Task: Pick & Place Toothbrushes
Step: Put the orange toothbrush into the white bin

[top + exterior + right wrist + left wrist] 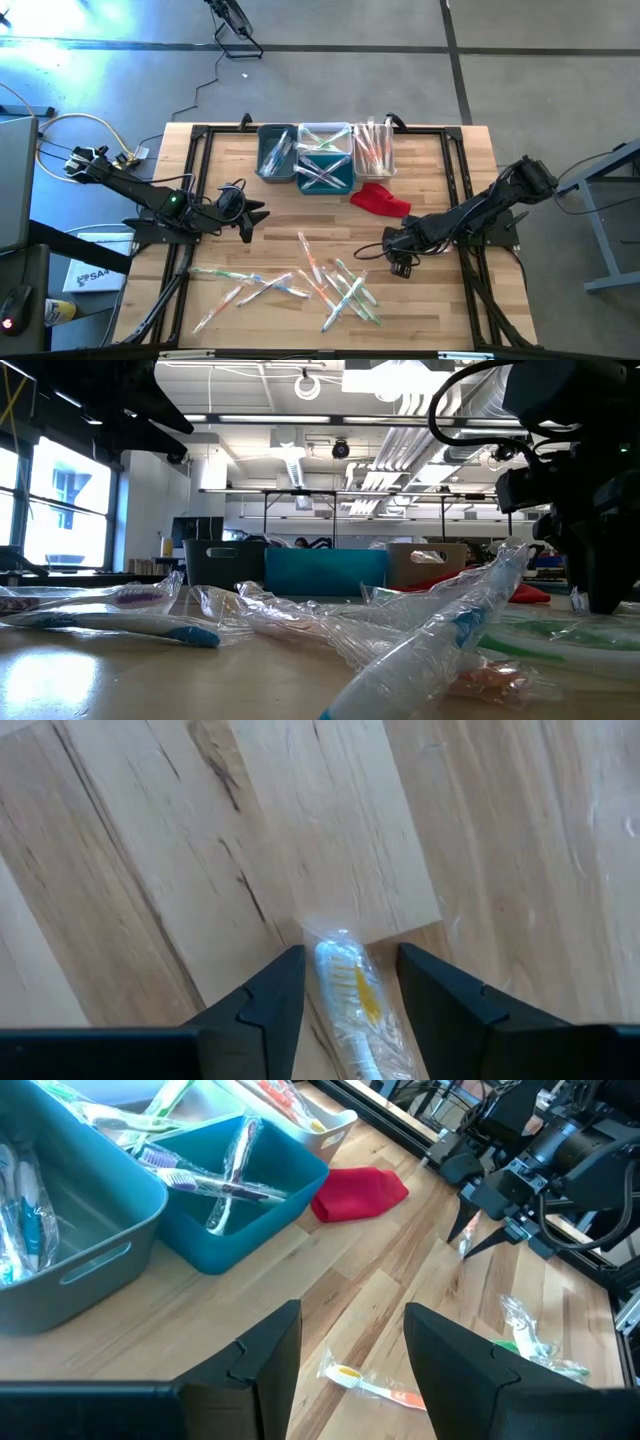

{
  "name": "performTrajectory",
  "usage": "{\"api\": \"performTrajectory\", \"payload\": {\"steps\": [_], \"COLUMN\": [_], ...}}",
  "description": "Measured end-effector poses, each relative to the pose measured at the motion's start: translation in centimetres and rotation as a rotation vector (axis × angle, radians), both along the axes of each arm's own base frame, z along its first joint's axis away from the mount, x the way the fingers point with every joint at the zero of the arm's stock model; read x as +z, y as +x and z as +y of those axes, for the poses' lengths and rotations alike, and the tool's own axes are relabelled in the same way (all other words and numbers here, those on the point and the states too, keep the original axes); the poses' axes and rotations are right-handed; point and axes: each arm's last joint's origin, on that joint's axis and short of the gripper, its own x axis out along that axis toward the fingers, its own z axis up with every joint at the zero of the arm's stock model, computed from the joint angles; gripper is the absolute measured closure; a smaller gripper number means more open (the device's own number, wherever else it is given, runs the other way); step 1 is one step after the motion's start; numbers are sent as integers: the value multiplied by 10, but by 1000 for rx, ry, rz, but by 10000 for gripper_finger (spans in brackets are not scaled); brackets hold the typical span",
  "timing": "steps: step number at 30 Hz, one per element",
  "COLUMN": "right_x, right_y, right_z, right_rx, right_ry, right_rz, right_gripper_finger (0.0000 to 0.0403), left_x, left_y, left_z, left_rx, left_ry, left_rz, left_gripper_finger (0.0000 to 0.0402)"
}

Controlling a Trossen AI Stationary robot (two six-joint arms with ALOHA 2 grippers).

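Observation:
Several wrapped toothbrushes (pixel 335 285) lie scattered on the near part of the table, more toward the near-left (pixel 250 285); some fill the low view's foreground (pixel 430 640). Others lie in the grey (pixel 277 153), teal (pixel 325 170) and white (pixel 372 148) bins at the far edge. My right gripper (pixel 398 260) hangs right of the pile, open around one toothbrush (pixel 345 985) that has yellow bristles and an orange handle. My left gripper (pixel 255 215) hovers open over the table's left middle, with an orange toothbrush (pixel 370 1385) on the wood beyond its fingers. My right gripper (pixel 350 955) has the wrapped toothbrush between its two open fingers, at the brush head (pixel 340 970), which lies about level with the fingertips. The fingers point down toward the table. In the right wrist view the toothbrush (pixel 462 1230) shows lying on the wood.
A red cloth (pixel 380 198) lies crumpled near the bins, between them and my right gripper. A black frame (pixel 200 135) runs around the table's edges. Bare wood (pixel 320 215) shows in the table's middle between the two grippers.

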Motion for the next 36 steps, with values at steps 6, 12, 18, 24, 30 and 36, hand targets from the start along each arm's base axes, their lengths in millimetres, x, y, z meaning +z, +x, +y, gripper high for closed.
{"api": "performTrajectory", "payload": {"steps": [6,12,18,24,30,36], "right_x": [0,-1,0,0,10,25], "right_y": [0,1,1,2,13,24], "right_z": [0,0,0,0,5,8], "right_rx": [-5,-6,-6,-6,-3,-11], "right_ry": [-9,-12,-10,-6,20,4], "right_rz": [-11,-13,-17,-24,-71,-132], "right_gripper_finger": [290,340,364,373,375,376], "left_x": [0,0,0,0,0,0], "left_y": [0,0,0,0,0,0], "left_z": [0,0,0,0,0,0], "left_rx": [0,0,0,0,0,0], "left_ry": [0,1,2,2,2,1], "left_rz": [0,2,5,4,4,4], "left_gripper_finger": [226,226,226,226,226,226]}}
